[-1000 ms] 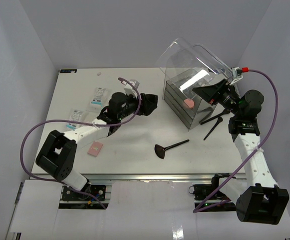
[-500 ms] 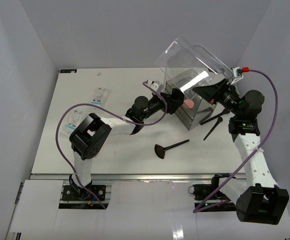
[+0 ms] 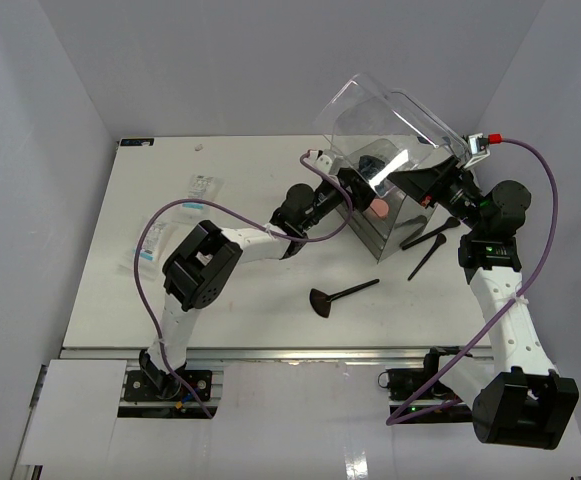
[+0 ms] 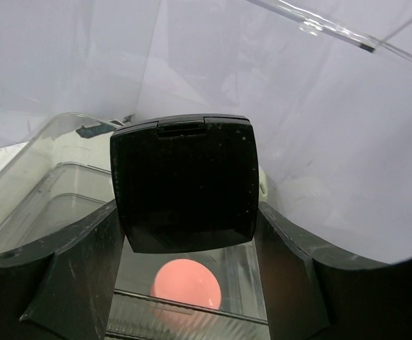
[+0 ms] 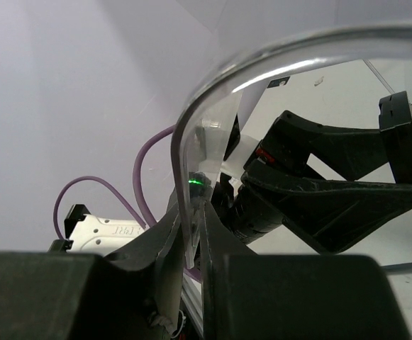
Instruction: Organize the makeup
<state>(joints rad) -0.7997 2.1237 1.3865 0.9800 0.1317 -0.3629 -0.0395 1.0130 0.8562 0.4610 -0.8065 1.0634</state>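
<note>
My left gripper (image 3: 360, 186) reaches into the top of the clear plastic box (image 3: 355, 222) and is shut on a black square compact (image 4: 184, 184), held above the box's top tray. A round pink compact (image 4: 188, 282) lies in the tray under it and also shows in the top view (image 3: 378, 208). My right gripper (image 3: 438, 181) is shut on the edge of the clear lid (image 5: 188, 185) and holds it raised. A black fan-shaped brush (image 3: 341, 296) and two thin black brushes (image 3: 426, 247) lie on the table. The pink sponge block is hidden.
Two flat white printed packets (image 3: 202, 186) (image 3: 151, 240) lie at the table's left. The raised lid (image 3: 380, 115) arches over the box. The left arm's purple cable (image 3: 170, 215) loops over the table's left-middle. A small pink speck (image 3: 201, 147) sits at the back edge.
My left arm swung right from the middle-left of the table to the box, carrying the black compact in under the lid. The right gripper kept holding the lid up.
</note>
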